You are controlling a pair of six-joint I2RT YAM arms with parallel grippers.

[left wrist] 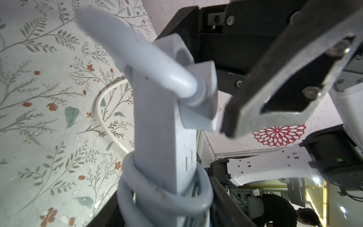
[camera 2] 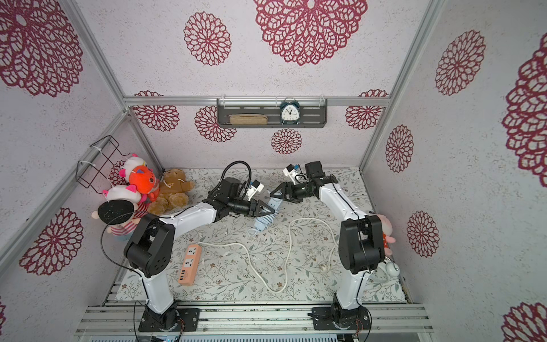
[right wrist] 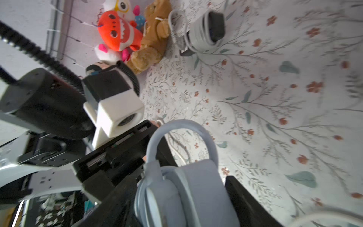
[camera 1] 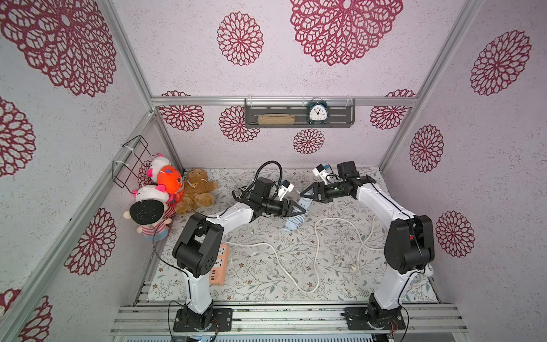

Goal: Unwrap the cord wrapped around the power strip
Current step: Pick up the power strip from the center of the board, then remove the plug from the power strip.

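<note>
- The table [camera 1: 355, 291], covered in a flowered cloth, carries more than one strip. An orange strip [camera 2: 189, 263] lies near the left arm's base, with a loose white cord [left wrist: 97, 106] trailing across the cloth.
- The power strip [left wrist: 157, 121] for this task is the pale blue one. It sits mid-table toward the back, slanting between the two grippers, and is held up clear of the cloth.
- Its cord [camera 1: 296, 221] is wound in several tight turns around the near half of the body. At the far end, one loop [right wrist: 182, 124] stands free of the strip.
- The left gripper [camera 1: 302, 210] is closed on the strip at the coiled part, with a finger on either side of the turns.
- The right gripper [camera 1: 303, 194] is at the far end. Its jaws stand wide, with the strip's end between them, but hold nothing.
- My judgement is that the job is at an early stage. The far end is loosened, but most turns remain and the cord has yet to be drawn out straight.
</note>
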